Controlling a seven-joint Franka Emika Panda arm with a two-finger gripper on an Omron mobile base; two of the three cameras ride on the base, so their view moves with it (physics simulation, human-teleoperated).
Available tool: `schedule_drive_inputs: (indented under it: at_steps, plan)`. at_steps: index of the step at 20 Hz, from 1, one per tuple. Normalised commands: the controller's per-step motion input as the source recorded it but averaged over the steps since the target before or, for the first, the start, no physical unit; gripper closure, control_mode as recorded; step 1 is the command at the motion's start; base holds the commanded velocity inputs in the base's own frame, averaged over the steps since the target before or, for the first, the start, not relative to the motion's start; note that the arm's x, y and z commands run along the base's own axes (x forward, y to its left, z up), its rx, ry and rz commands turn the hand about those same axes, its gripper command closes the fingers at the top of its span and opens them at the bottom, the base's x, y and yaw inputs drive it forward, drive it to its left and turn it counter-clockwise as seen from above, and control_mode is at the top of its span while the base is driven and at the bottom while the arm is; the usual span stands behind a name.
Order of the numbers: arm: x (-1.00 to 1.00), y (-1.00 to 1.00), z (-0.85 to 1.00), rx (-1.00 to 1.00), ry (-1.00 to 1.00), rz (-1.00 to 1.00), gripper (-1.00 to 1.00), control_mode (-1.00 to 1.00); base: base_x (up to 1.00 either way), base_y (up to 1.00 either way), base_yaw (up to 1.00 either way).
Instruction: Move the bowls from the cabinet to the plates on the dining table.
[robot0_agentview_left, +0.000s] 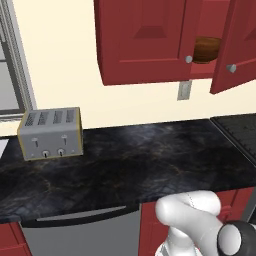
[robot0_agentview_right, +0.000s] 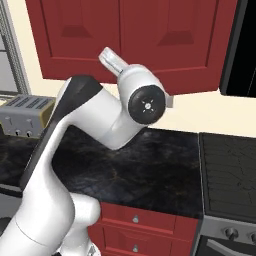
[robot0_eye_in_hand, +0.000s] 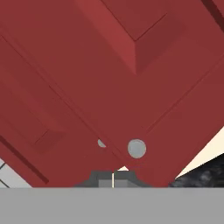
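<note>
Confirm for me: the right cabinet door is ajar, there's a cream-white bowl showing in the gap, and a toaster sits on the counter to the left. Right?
Not quite. The bowl showing in the gap of the cabinet is dark brown, not cream-white; the left base view shows it behind the ajar door. The toaster does sit on the counter to the left.

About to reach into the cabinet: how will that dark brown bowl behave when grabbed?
The dark brown bowl looks like stiff, glossy wood, so it is probably rigid but a bit slippery for the fingers. It seems deep and round, so a rim pinch may tilt it. The half-open cabinet door beside it leaves a narrow gap.
</note>
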Motion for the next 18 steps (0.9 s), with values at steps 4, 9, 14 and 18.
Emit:
schedule_drive_inputs:
  at_steps: [4,9,14,18]
  plan:
    - [-0.02,0.58,0.08,-0.08,0.02,-0.06,1.0,-1.0,0.0,0.0,0.0]
    - [0.0,0.54,0.02,-0.09,0.11,-0.07,1.0,-1.0,0.0,0.0,0.0]
    - [0.04,0.49,0.06,-0.09,0.13,-0.1,1.0,-1.0,0.0,0.0,0.0]
    - [0.08,0.4,0.1,-0.08,0.08,-0.13,1.0,-1.0,0.0,0.0,0.0]
